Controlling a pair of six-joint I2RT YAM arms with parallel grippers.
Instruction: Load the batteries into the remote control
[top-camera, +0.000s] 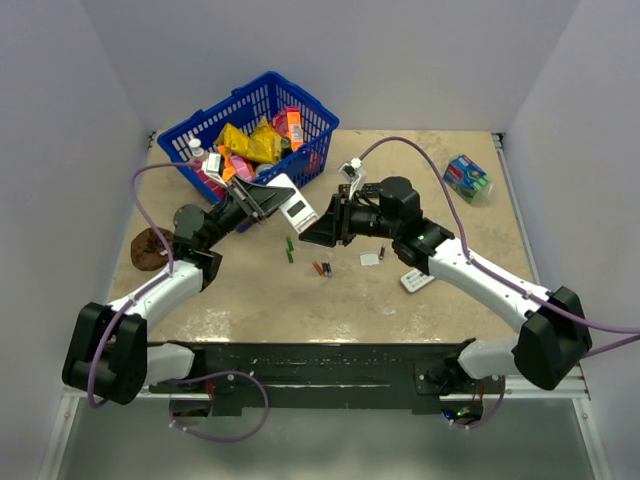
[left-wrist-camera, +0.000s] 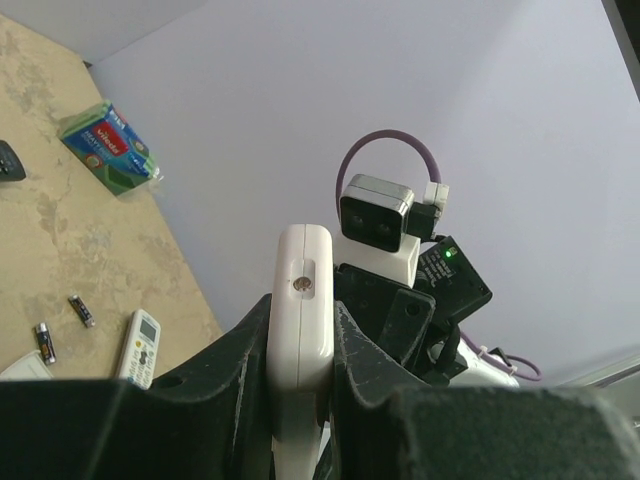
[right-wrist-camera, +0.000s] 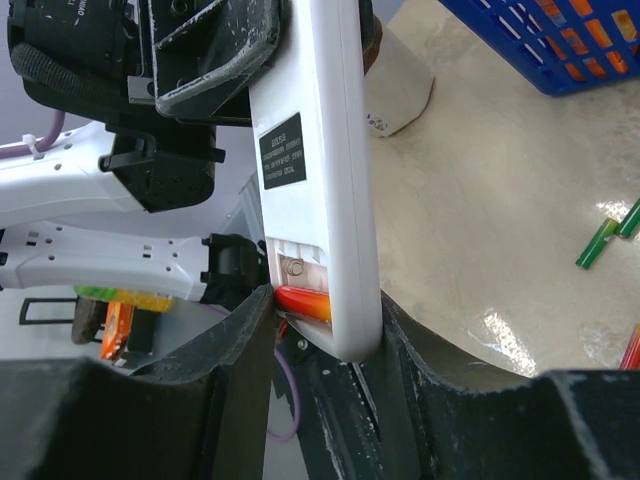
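My left gripper (left-wrist-camera: 300, 310) is shut on the remote control (top-camera: 297, 211), a small white one held up off the table and seen edge-on (left-wrist-camera: 302, 290) in the left wrist view. The right wrist view shows its back (right-wrist-camera: 315, 170), where the battery bay is open with a red-orange battery (right-wrist-camera: 305, 302) lying in it. My right gripper (right-wrist-camera: 325, 300) clamps the remote's lower end: one finger touches the battery, the other the remote's far side. Loose batteries lie on the table: green ones (top-camera: 290, 248), a red and a dark one (top-camera: 322, 268), and another dark one (top-camera: 382, 252).
A blue basket (top-camera: 300, 100) full of packets stands at the back left. A white remote with grey buttons (top-camera: 417, 281) and a small white piece (top-camera: 370, 260) lie near the right arm. A sponge pack (top-camera: 467, 178) sits at the far right, a brown object (top-camera: 148, 248) at the left.
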